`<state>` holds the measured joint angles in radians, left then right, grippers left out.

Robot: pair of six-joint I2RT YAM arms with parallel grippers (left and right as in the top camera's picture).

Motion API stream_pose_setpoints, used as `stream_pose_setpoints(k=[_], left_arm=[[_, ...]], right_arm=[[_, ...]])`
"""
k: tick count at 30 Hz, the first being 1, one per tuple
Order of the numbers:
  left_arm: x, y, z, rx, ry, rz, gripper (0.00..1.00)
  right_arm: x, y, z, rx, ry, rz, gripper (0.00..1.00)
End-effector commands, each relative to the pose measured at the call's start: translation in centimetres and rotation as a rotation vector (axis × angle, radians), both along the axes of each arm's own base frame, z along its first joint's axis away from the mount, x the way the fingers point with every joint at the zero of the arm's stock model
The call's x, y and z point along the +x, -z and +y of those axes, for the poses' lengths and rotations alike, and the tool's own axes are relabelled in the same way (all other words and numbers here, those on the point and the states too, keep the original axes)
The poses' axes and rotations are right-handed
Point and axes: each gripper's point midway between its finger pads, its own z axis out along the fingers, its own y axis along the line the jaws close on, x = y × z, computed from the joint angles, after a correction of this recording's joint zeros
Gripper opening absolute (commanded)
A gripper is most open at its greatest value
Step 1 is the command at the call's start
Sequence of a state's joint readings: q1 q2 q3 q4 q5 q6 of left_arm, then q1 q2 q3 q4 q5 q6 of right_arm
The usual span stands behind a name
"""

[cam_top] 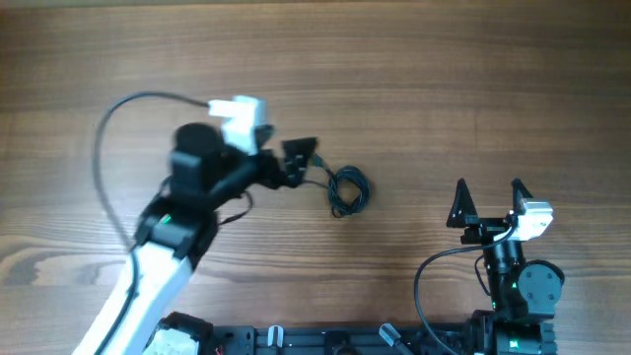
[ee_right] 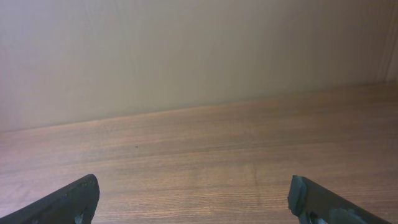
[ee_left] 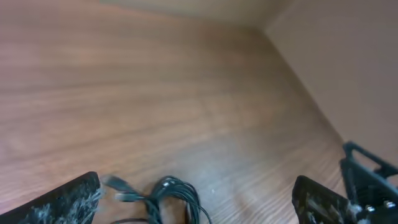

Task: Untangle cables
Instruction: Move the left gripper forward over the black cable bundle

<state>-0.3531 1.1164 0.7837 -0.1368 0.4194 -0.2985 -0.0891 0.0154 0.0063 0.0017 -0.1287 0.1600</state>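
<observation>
Hovering well above the table (cam_top: 444,79), the left gripper (ee_left: 196,180) is holding its fingers spread wide, gripping nothing. The cables (cam_top: 347,189) are lying as one small dark coil near the middle of the table, just ahead of that gripper. In the left wrist view the coil is sitting between the two fingers, closer to the left one, with two small plugs (ee_left: 119,186) trailing off its side. No strand is touching a finger.

The right gripper (cam_top: 488,187) is waiting well apart on the other side of the coil. Its fingers are likewise parted and it is facing only bare wood, so nothing is bracing the bundle.

The work appears to be at its start, since no loop is yet lying free of the rest. The main risk is a closing grip that catches the whole coil instead of one strand. That would be lifting or dragging the tangle as a lump and could be pulling the knot tighter. With no second hold, any pull from the left side is likely to be sliding the light cords across the smooth wood instead of opening them. The thin cords and small plugs could also be slipping out of the pads, or a low approach could be scraping the fingertips on the table and pushing the coil away.
</observation>
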Motion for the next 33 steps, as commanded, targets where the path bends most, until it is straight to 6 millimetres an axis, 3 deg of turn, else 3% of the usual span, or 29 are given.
stream_pose_setpoints(k=[1, 3, 5, 6, 7, 12, 16, 20, 24, 25, 27, 31, 33], left_arm=[[-0.1, 4.3, -3.4, 0.06, 0.075, 0.102, 1.0], [-1.0, 8.8, -4.9, 0.104, 0.123, 0.239, 1.0], [-1.6, 11.1, -5.7, 0.128, 0.153, 0.299, 1.0], [-1.8, 12.7, -5.9, 0.139, 0.134, 0.357, 0.84], [-1.5, 13.4, -5.6, 0.13, 0.078, 0.405, 0.76], [-0.8, 16.4, -4.5, 0.171, -0.22, 0.506, 0.65], [-1.4, 18.0, -4.9, 0.225, -0.327, 0.504, 0.57], [-2.0, 21.1, -4.6, 0.215, -0.488, 0.59, 0.46], [-1.6, 23.4, -5.1, 0.161, -0.557, 0.64, 0.44], [-1.7, 24.0, -5.4, 0.166, -0.55, 0.641, 0.27], [-1.7, 23.8, -5.4, 0.18, -0.536, 0.631, 0.04], [-0.9, 19.8, -3.7, 0.276, -0.418, 0.5, 0.04], [-0.9, 16.6, -1.9, 0.392, -0.299, 0.376, 0.04]], right_arm=[[0.0, -0.2, -0.2, -0.004, 0.014, -0.012, 1.0], [0.0, -0.2, -0.2, -0.004, 0.014, -0.012, 1.0], [0.0, -0.2, -0.2, -0.004, 0.014, -0.012, 1.0], [0.0, -0.2, -0.2, -0.003, 0.014, -0.012, 1.0], [0.0, -0.2, -0.2, -0.004, 0.014, -0.012, 1.0], [0.0, -0.2, -0.2, -0.004, 0.014, -0.012, 1.0], [0.0, -0.2, -0.2, -0.004, 0.014, -0.012, 1.0], [0.0, -0.2, -0.2, -0.003, 0.014, -0.012, 1.0], [0.0, -0.2, -0.2, -0.004, 0.014, -0.012, 1.0], [0.0, -0.2, -0.2, -0.004, 0.014, -0.012, 1.0], [0.0, -0.2, -0.2, -0.003, 0.014, -0.012, 1.0], [0.0, -0.2, -0.2, -0.004, 0.014, -0.012, 1.0], [0.0, -0.2, -0.2, -0.004, 0.014, -0.012, 1.0]])
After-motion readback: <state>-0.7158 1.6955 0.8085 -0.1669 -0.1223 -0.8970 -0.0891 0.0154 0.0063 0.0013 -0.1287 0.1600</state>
